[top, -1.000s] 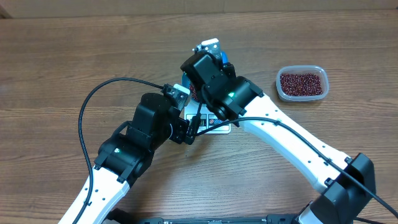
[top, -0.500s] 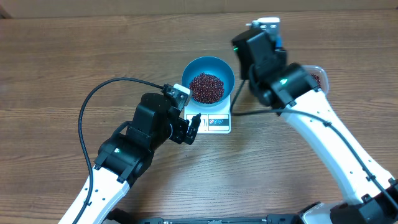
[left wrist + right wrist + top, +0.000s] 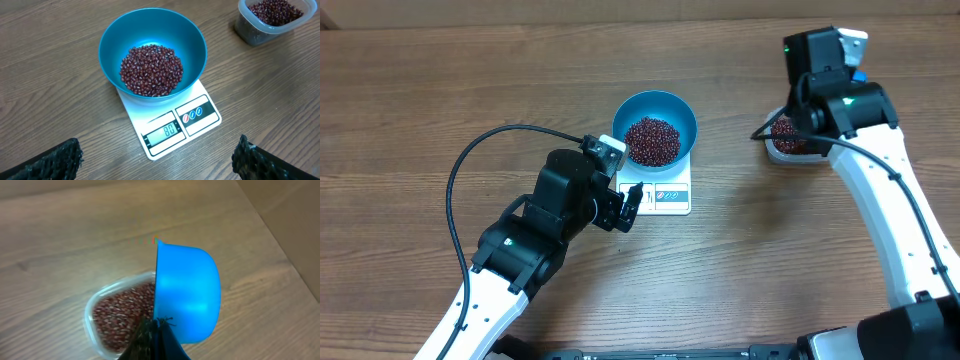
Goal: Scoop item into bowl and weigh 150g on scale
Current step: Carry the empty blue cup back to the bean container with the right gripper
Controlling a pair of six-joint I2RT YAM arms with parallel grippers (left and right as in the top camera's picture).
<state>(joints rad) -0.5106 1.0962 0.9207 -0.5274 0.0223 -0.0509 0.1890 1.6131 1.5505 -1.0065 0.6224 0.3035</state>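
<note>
The bright blue bowl [image 3: 678, 108] stands on the white scale [image 3: 666, 197], holding a heap of red-brown beans [image 3: 652, 140]. In the left wrist view the bowl [image 3: 112, 45] with its beans [image 3: 151, 70] fills the back of the scale [image 3: 200, 112], whose display is lit. My left gripper [image 3: 155, 165] is open just in front of the scale, holding nothing. My right gripper [image 3: 156, 329] is shut on the handle of a small blue scoop [image 3: 187, 287]. The scoop is tipped on its side above the clear tub of beans [image 3: 112, 312].
The clear tub [image 3: 777, 148] sits at the right of the table, partly hidden under my right arm [image 3: 840, 100]. The left arm's black cable [image 3: 470, 160] loops over the wood left of the scale.
My right arm has swung from above the bowl to the right, carrying the scoop over the tub. The bowl and its beans are now uncovered. The left arm has stayed still.
</note>
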